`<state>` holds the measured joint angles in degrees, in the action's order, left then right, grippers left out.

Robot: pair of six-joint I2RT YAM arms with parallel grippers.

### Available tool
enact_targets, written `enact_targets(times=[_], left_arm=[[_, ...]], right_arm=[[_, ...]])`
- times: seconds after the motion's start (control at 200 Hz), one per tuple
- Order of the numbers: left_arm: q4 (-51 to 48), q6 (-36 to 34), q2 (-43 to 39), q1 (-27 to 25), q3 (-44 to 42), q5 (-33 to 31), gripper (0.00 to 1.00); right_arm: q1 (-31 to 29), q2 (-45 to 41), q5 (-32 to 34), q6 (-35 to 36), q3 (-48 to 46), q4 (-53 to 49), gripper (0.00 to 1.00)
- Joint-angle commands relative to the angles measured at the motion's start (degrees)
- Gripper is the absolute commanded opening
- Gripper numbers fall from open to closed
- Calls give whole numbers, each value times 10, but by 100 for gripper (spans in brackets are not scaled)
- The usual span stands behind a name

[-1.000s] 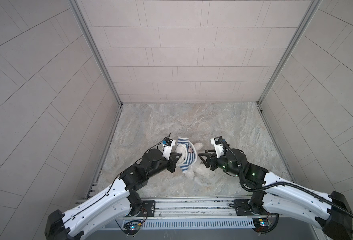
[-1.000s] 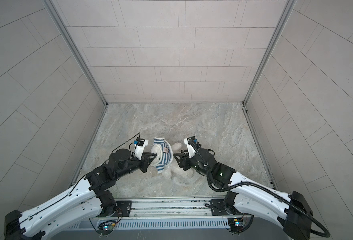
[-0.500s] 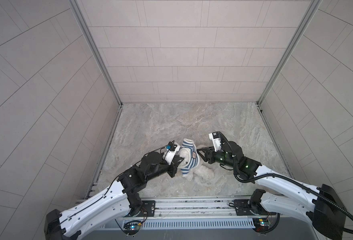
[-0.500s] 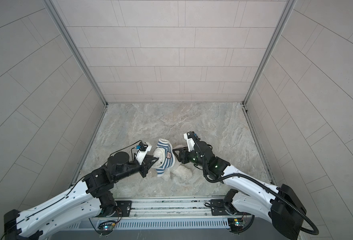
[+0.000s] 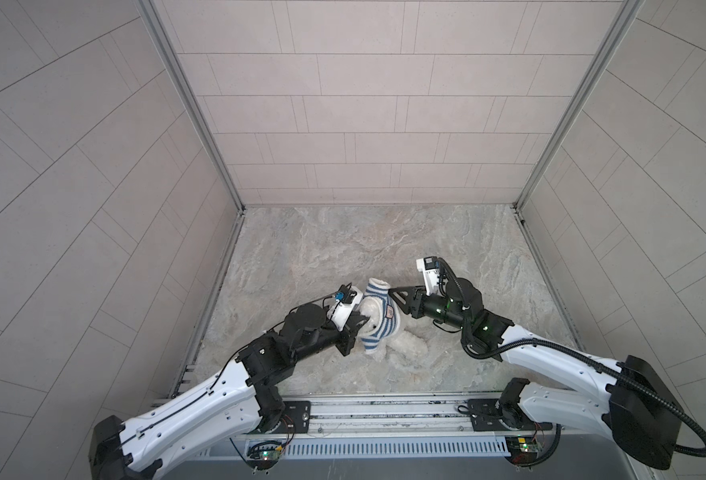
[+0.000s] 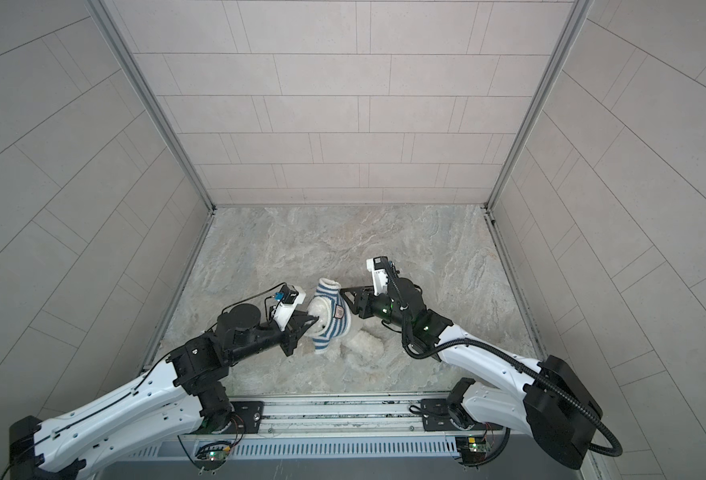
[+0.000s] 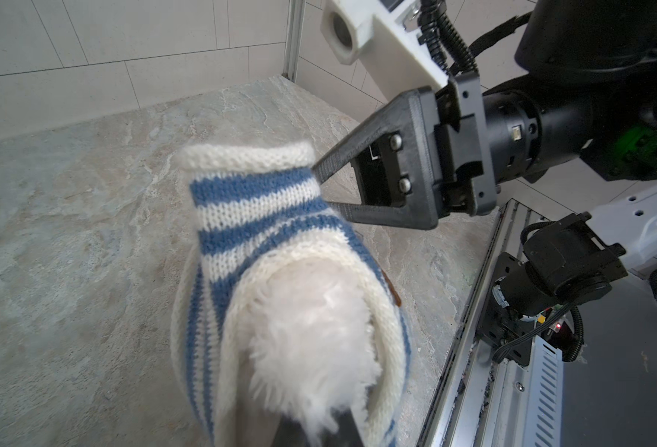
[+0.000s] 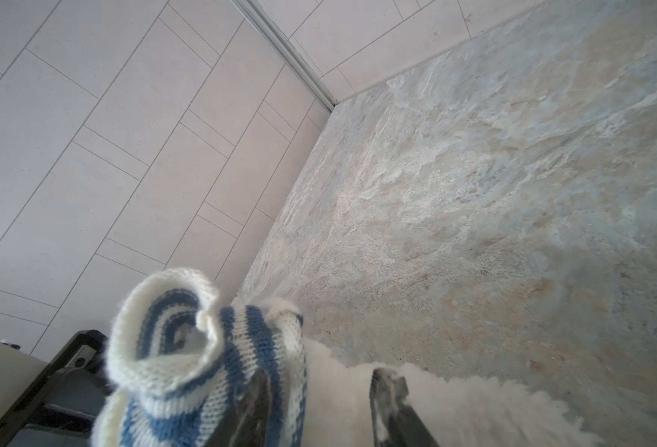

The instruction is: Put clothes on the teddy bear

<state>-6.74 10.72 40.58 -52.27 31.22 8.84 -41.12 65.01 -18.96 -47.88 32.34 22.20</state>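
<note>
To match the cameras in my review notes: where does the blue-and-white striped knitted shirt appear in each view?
Top view: blue-and-white striped knitted shirt sits below centre, slightly right.
Top view: shirt sits below centre, slightly left.
Left wrist: shirt is close up in the foreground, sleeve raised.
Right wrist: shirt is close up, rolled cuff facing the camera.
Shared landmark: fluffy white teddy bear, partly inside it.

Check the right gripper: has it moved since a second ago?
Yes. In a top view the right gripper has shifted away from the front rail, toward the back wall.
</note>
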Motion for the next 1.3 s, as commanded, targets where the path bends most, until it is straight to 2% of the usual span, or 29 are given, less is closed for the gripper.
enact_targets(times=[0.0, 0.165, 0.36, 0.586, 0.901, 1.292], left_arm=[[22, -8, -4, -4, -3, -1, 0], [21, -9, -2, -5, -1, -1, 0], [10, -15, -3, -4, 6, -8, 0], [-2, -19, -9, -4, 9, -31, 0], [-12, -24, -27, -4, 10, -57, 0], [-25, -18, -53, -4, 4, -81, 0]], right_arm=[[1, 17, -14, -14, 19, 26, 41], [-3, 37, -21, -16, 28, 38, 31], [-8, 47, -28, -16, 45, 45, 25], [-9, 38, -19, 2, 47, 7, 0], [3, -52, 71, 84, 35, -154, 0], [38, -64, 162, 116, -54, -217, 0]])
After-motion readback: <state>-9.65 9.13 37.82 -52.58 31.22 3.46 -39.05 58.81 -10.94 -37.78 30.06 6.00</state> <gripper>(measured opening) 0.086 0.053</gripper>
